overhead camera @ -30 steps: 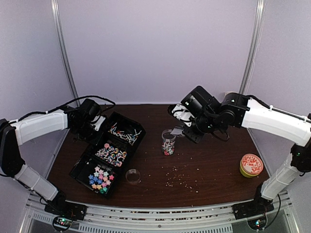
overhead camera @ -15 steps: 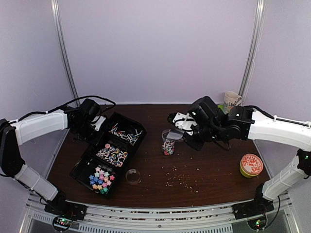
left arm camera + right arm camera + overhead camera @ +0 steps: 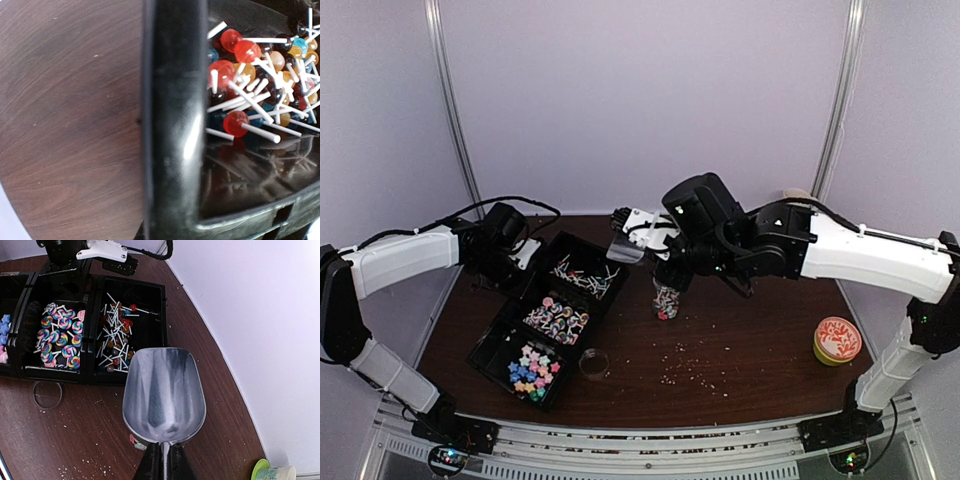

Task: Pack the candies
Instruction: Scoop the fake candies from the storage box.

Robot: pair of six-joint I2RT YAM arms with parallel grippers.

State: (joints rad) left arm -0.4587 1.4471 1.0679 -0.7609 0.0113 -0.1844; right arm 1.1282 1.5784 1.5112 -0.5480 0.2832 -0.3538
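Candies (image 3: 556, 318) fill the tray (image 3: 60, 374), its far-left rim clamped by the left fingers (image 3: 523, 258), while the right fingers (image 3: 150, 467) grip an empty scoop (image 3: 164, 390) near the jar (image 3: 666, 298).

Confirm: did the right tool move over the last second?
Yes. In the top view the right tool, shut on the scoop, swung left, from right of the jar to its left.
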